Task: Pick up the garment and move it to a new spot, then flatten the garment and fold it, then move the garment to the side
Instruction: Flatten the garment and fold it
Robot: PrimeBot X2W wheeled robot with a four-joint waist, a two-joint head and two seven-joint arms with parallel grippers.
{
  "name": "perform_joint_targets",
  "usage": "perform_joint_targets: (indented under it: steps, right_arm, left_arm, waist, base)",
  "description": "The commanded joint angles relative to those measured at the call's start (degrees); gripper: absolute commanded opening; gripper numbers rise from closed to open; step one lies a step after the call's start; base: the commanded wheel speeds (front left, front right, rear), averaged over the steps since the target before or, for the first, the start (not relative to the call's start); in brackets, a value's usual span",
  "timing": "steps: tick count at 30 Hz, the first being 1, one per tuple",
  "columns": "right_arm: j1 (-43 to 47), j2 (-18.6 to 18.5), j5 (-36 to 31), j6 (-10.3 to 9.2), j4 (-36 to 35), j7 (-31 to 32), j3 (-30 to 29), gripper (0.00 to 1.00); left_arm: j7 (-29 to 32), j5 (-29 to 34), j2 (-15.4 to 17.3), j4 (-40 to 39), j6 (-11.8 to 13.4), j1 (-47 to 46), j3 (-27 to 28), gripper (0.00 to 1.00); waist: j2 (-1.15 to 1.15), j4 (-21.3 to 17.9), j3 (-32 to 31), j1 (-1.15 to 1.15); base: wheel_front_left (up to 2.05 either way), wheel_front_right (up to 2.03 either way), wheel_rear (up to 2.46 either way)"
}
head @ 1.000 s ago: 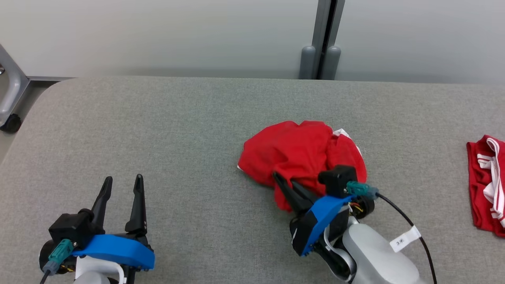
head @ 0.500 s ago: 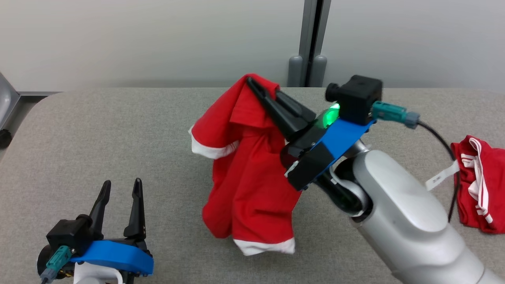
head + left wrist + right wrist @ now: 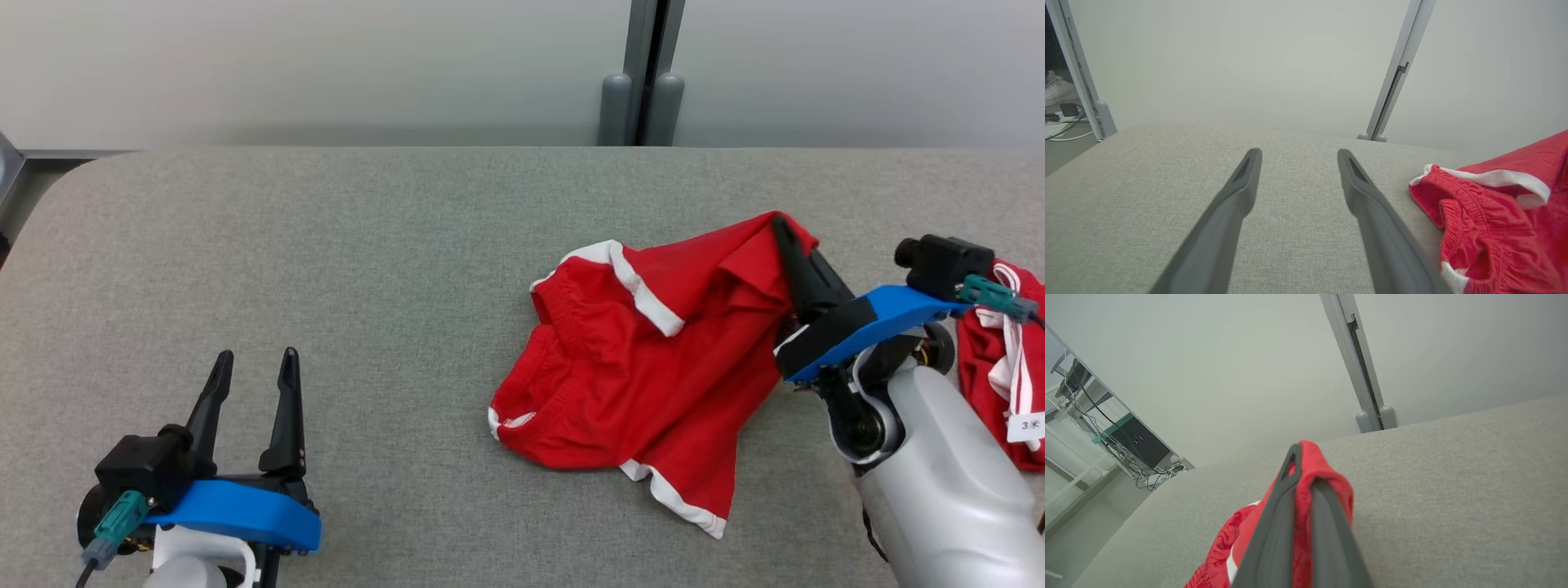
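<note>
Whereas half a second ago the garment hung in the air before the post, it now lies spread on the tabletop on the post's near side, its right corner raised. The right gripper has moved to the right with it, its fingers still clamped on that corner. Far to the post's left, the left gripper has not moved, its fingers apart and holding nothing.
</note>
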Motion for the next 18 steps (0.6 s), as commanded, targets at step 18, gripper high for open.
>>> perform_joint_targets:
  steps: [18]
  right_arm:
    - [-0.75, 0.08, 0.83, 0.05, 11.05, 8.29, -1.28, 1.00]
  left_arm:
    - [-0.47, -0.02, -0.71, 2.47, -0.65, -0.79, -0.41, 1.00]
  waist:
    - [0.00, -1.17, -1.18, 0.00]
  base:
    - [0.00, 0.00, 0.00]
